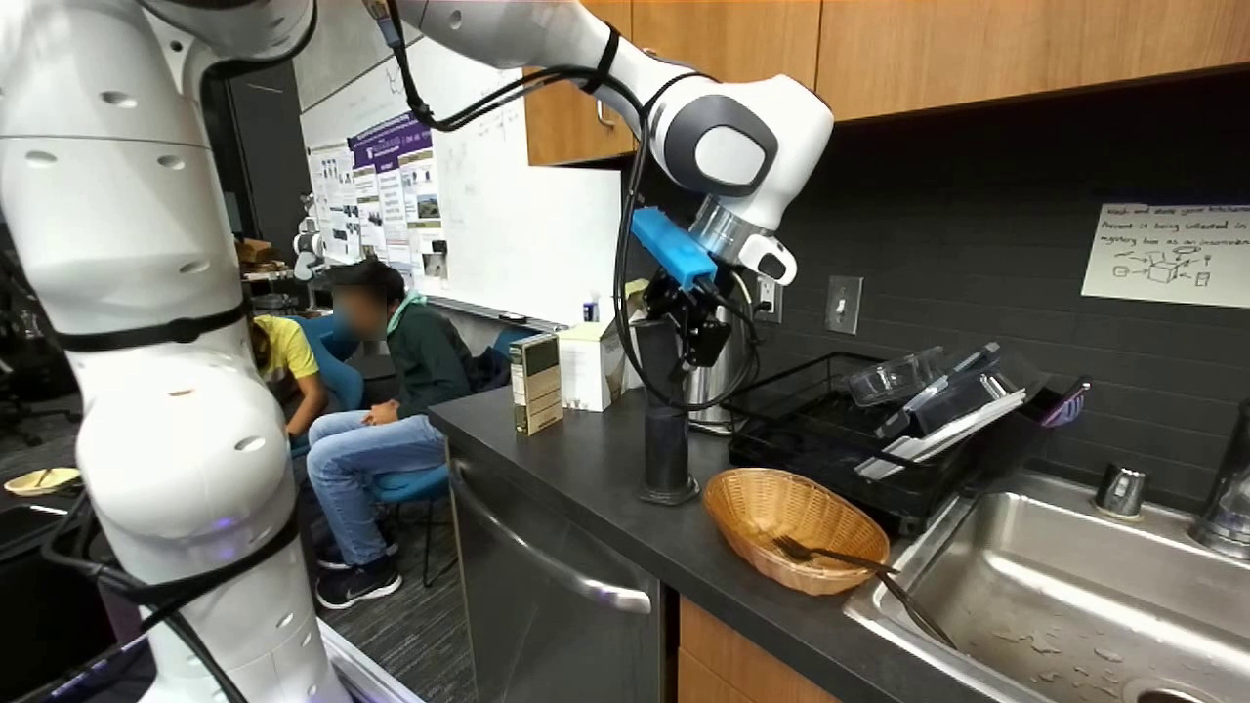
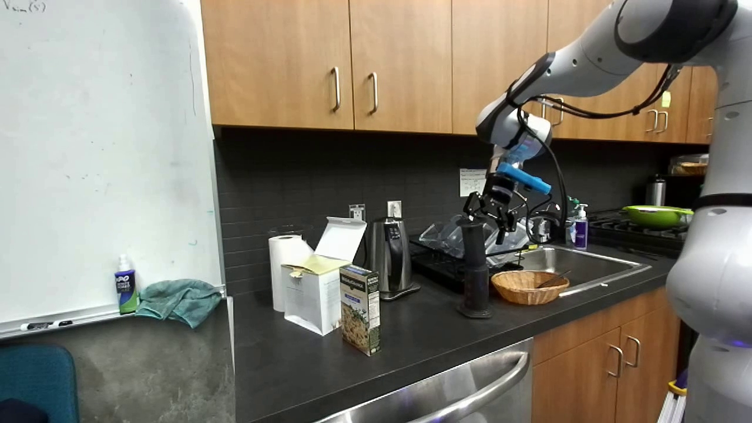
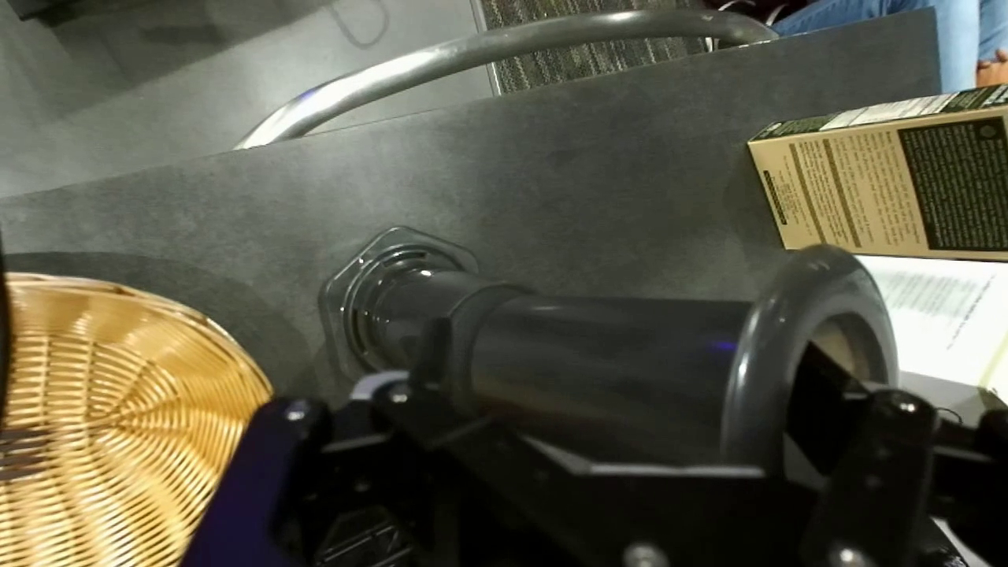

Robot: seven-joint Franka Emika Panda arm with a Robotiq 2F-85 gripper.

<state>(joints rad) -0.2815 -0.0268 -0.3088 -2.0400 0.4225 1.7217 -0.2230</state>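
I have the end effector [image 2: 486, 227] spread at the top of the black tube [image 2: 475, 270], upright on the surface [image 2: 294, 364] beside the wicker basket [image 2: 523, 291], probably at a grasp or release step, so my next move calls for not tipping it.

My arm [image 1: 146, 244] rises in a thick upright column [image 1: 186, 439], its forearm [image 1: 547, 39] sloping down from there to the wrist [image 1: 781, 161], which bends over so that the claw [image 2: 486, 226] aims downward at a tilt. I have the jaws spread wide; in the wrist view both fingers [image 3: 874, 465] show dark across the lower part, well apart. A blue block [image 1: 674, 246] sits aslant just above the claw. Black cables [image 1: 622, 278] hang in loose loops from the forearm past the wrist, and black straps [image 1: 181, 331] circle the column.
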